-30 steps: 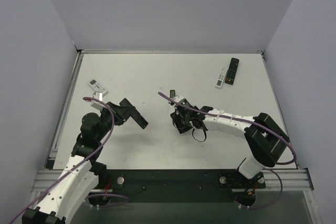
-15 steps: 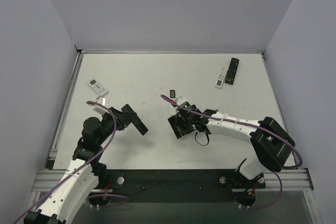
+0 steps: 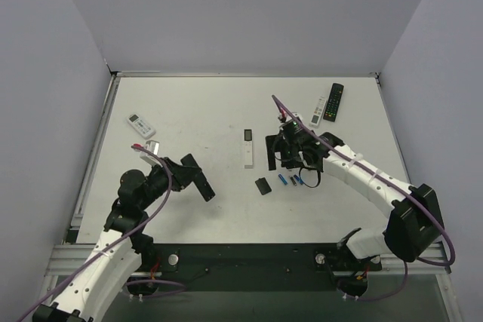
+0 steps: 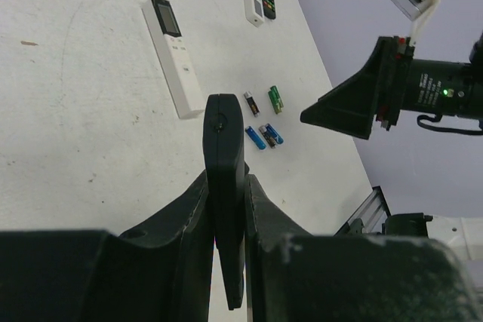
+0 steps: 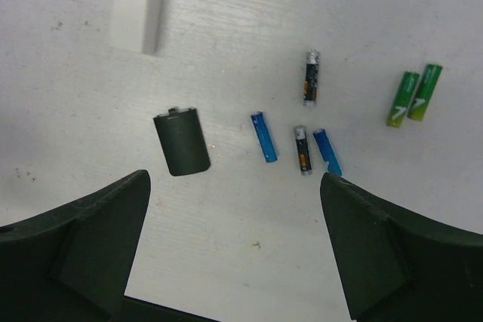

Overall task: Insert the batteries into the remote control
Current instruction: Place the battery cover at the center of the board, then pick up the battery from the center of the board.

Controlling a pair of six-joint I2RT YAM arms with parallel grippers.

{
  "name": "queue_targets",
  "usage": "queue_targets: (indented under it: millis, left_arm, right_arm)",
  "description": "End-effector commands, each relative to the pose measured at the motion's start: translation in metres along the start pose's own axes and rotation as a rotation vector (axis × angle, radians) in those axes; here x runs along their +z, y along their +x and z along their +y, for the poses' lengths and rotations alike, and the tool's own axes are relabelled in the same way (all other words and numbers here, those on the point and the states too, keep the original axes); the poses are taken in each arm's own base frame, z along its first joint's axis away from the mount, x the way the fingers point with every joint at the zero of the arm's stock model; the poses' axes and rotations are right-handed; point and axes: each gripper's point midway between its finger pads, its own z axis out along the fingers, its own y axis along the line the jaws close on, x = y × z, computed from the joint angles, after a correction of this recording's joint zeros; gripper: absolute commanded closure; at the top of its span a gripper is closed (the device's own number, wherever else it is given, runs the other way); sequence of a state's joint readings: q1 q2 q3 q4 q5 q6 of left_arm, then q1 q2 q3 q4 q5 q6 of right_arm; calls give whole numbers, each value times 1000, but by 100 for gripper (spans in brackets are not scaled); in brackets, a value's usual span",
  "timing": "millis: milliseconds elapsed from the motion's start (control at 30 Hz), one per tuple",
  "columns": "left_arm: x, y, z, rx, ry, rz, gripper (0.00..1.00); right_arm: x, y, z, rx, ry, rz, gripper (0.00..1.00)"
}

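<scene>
Jaws of our right gripper (image 5: 234,213) gape wide, holding nothing, above the batteries (image 5: 301,150) — loose on the table (image 5: 226,50) beside a dark cover (image 5: 181,141) — ready, we judge, to pick one. Our left gripper (image 4: 226,186) clamps the black remote (image 4: 223,130) broad side up, presumably for loading.

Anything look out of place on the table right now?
A black battery cover lies loose on the table, off any remote, beside six scattered batteries. The left gripper clamps a black remote broad side up. Nothing looks damaged.
</scene>
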State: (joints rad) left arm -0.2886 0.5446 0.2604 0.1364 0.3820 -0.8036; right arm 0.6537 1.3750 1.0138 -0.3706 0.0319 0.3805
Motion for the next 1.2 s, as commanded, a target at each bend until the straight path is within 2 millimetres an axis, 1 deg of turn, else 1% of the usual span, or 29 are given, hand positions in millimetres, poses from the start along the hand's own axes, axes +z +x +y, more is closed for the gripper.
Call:
queue_targets:
  millis: [0, 33, 67, 100, 133, 167, 200, 233, 267, 300, 400, 467, 500, 533, 633, 667, 733, 767, 800, 833, 933, 1167]
  left_arm:
    - [-7, 7, -28, 60, 134, -12, 100]
    - [-7, 12, -28, 67, 140, -10, 100]
    - [-9, 13, -34, 81, 169, -21, 100]
    - [-10, 25, -35, 77, 188, 6, 100]
    - [-11, 28, -36, 71, 197, 11, 100]
    - [-12, 29, -40, 54, 213, 13, 100]
    - [-13, 28, -45, 57, 229, 13, 100]
    - [-14, 28, -50, 60, 246, 16, 100]
    - [-14, 27, -52, 80, 245, 13, 100]
    - [-15, 21, -57, 96, 250, -1, 100]
    - [-13, 16, -55, 129, 225, -19, 100]
    - [-10, 13, -52, 115, 206, -39, 100]
    - [-9, 12, -51, 102, 197, -38, 100]
    - [-8, 10, -55, 97, 205, -32, 100]
    - [-7, 17, -58, 82, 224, 2, 100]
    - [-6, 18, -57, 72, 226, 1, 100]
    - [-5, 16, -54, 64, 214, -10, 100]
    - [-4, 14, -56, 60, 215, -15, 100]
    - [-4, 13, -56, 59, 213, -19, 100]
    - [-3, 11, -57, 59, 215, -24, 100]
    - [-1, 9, -58, 58, 215, -24, 100]
    - [4, 11, -54, 54, 198, -9, 100]
  right_arm:
    - [-14, 17, -38, 134, 116, 90, 13]
    - [-13, 15, -52, 180, 144, 93, 13]
    - [-11, 15, -58, 202, 160, 100, 14]
    - [-11, 15, -63, 228, 168, 105, 18]
    - [-10, 13, -71, 256, 181, 107, 20]
    - [-9, 14, -74, 269, 187, 117, 25]
    - [-8, 14, -75, 265, 182, 127, 29]
    - [-8, 11, -76, 263, 182, 123, 33]
    - [-5, 13, -80, 259, 194, 137, 39]
    - [-2, 14, -82, 254, 202, 148, 42]
    - [9, 21, -81, 212, 190, 198, 54]
    - [18, 27, -72, 183, 141, 242, 67]
    - [20, 27, -67, 174, 118, 255, 68]
    - [22, 28, -62, 160, 98, 267, 68]
    - [30, 29, -48, 62, 63, 280, 69]
    - [35, 32, -46, 38, 64, 298, 69]
    - [39, 30, -38, 9, 57, 301, 69]
    - [43, 32, -36, 0, 58, 313, 69]
    - [44, 30, -34, -16, 61, 308, 69]
    - [48, 33, -32, -30, 63, 323, 69]
    - [52, 32, -31, -56, 80, 324, 70]
    - [65, 38, -27, -136, 85, 366, 70]
